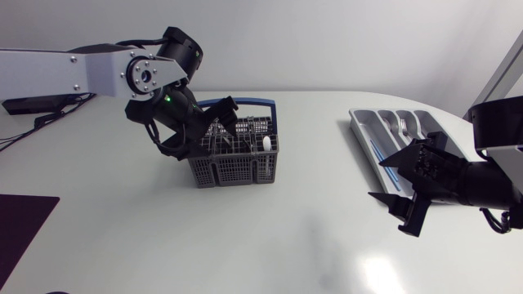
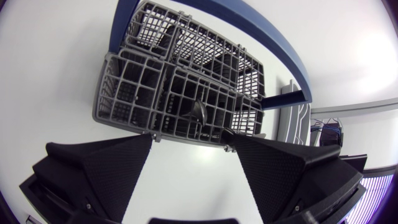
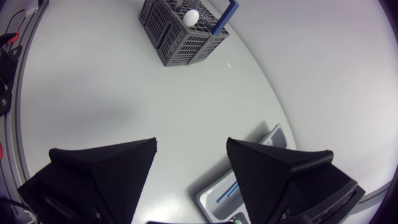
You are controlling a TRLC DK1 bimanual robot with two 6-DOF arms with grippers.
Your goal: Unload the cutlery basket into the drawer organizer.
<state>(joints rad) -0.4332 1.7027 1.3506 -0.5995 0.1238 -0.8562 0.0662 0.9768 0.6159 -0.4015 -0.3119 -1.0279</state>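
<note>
Basket [image 1: 239, 153] of grey plastic mesh with a blue hoop handle [image 1: 248, 104] stands on the white table [image 1: 286, 237], left of centre. The organizer [image 1: 360, 131], a pale grey tray with several long compartments, lies well apart from it near the table's right edge. It already holds some silver cutlery [image 1: 406, 125] and 2 thin blue items [image 1: 381, 152]. A dark mat [image 1: 24, 224] covers the table's near left corner. Nothing lies on the table between basket and organizer.

The basket is split into small square cells. A white rounded piece [image 1: 266, 144] stands up out of its right side, and the left wrist view shows 1 dark utensil [image 2: 198, 112] inside a cell near the closest wall.

The left gripper [image 1: 214, 131] hangs at the basket's left side, overlapping it from above. Its 2 fingers are spread wide and grasp nothing; from its own camera they frame the basket's near wall, and whether they touch it cannot be told.

The right gripper [image 1: 400, 181] is just in front of the organizer, over bare table. Its jaws are also spread wide and hold nothing, with the organizer's corner [image 3: 214, 194] showing beside 1 finger.
</note>
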